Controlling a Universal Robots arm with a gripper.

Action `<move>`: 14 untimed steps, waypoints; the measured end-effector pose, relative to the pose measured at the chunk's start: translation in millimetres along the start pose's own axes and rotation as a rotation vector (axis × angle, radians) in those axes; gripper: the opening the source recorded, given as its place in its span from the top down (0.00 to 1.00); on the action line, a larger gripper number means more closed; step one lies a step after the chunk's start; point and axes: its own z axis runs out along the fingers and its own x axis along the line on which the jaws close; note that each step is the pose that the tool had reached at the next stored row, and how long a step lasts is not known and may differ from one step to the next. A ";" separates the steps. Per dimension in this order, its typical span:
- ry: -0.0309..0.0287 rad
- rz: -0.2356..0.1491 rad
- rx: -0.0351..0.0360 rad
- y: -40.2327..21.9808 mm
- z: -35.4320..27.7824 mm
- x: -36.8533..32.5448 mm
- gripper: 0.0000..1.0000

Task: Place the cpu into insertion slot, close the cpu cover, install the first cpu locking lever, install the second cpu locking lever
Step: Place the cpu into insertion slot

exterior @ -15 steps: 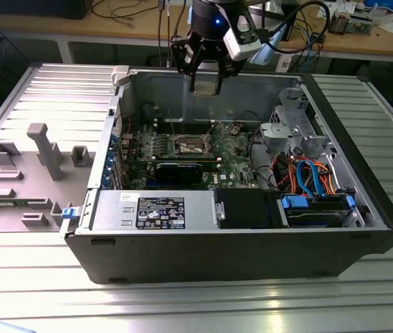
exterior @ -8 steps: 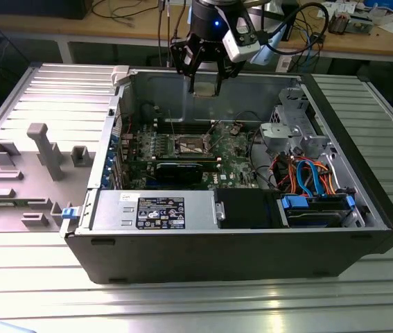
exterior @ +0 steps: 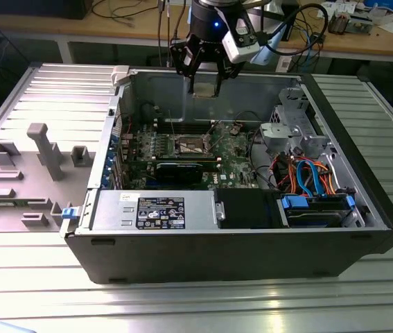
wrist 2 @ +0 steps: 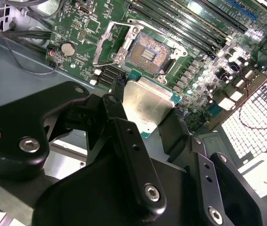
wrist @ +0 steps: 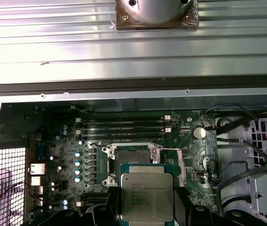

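Observation:
The cpu, a flat square chip with a dull silver top, is pinched by its edges between my black fingers. My gripper hangs above the open computer case, over its back wall, shut on the cpu. Below and ahead lies the insertion slot, its dark contact field bare. The cpu cover stands tipped open beside the slot. In the first wrist view the cpu sits just in front of the insertion slot.
Long black memory slots run beside the socket. A power supply and a black shroud fill the case's near side. A drive cage with coloured cables is at the exterior view's right. A grey fixture lies left of the case.

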 end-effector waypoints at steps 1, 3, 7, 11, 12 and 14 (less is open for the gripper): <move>-0.0001 0.000 0.0000 0.0 0.2 0.0 0.45; 0.0000 0.000 -0.0001 0.0 0.5 0.1 0.45; 0.0000 0.000 0.0000 -0.1 1.5 0.1 0.45; 0.0000 0.000 0.0000 -0.3 3.1 0.2 0.45; 0.0000 0.000 0.0000 -0.3 3.5 0.2 0.45; -0.0001 0.000 -0.0001 -0.4 4.2 0.3 0.45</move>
